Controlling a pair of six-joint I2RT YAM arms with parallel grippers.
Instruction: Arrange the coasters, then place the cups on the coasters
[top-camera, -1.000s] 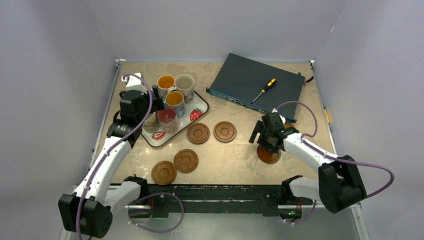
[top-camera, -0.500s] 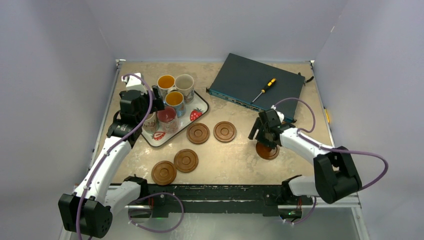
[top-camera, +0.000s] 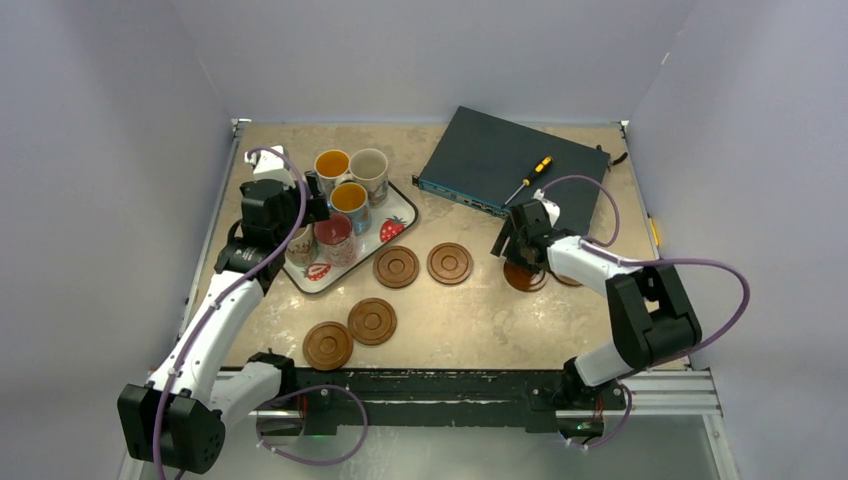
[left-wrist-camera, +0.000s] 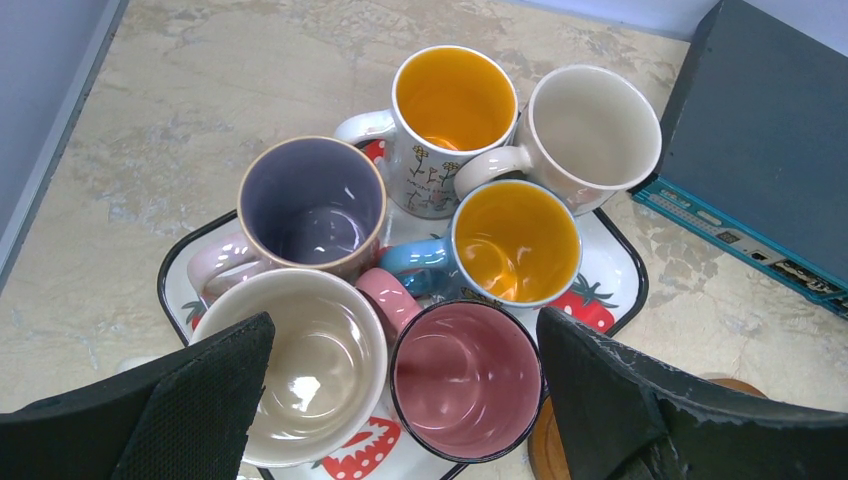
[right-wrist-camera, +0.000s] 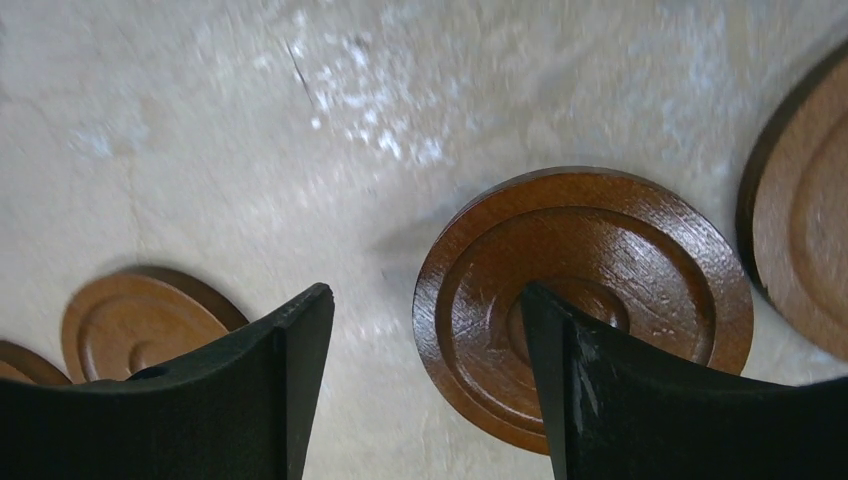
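Right gripper (right-wrist-camera: 425, 300), fingers apart and clamping nothing, hangs low over a round dark-brown grooved wooden coaster (right-wrist-camera: 620, 260) lying flat on the beige marbled table (right-wrist-camera: 200, 150), while left gripper (left-wrist-camera: 405, 320), wide open, hovers above six ceramic mugs (left-wrist-camera: 515, 240) crowded on a white strawberry-print tray (left-wrist-camera: 612, 262).

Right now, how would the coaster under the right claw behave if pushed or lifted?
The coaster looks like solid wood, probably stiff. Lying flat on the smooth table, it likely slides rather than tips. Its low rim may be awkward to pinch.
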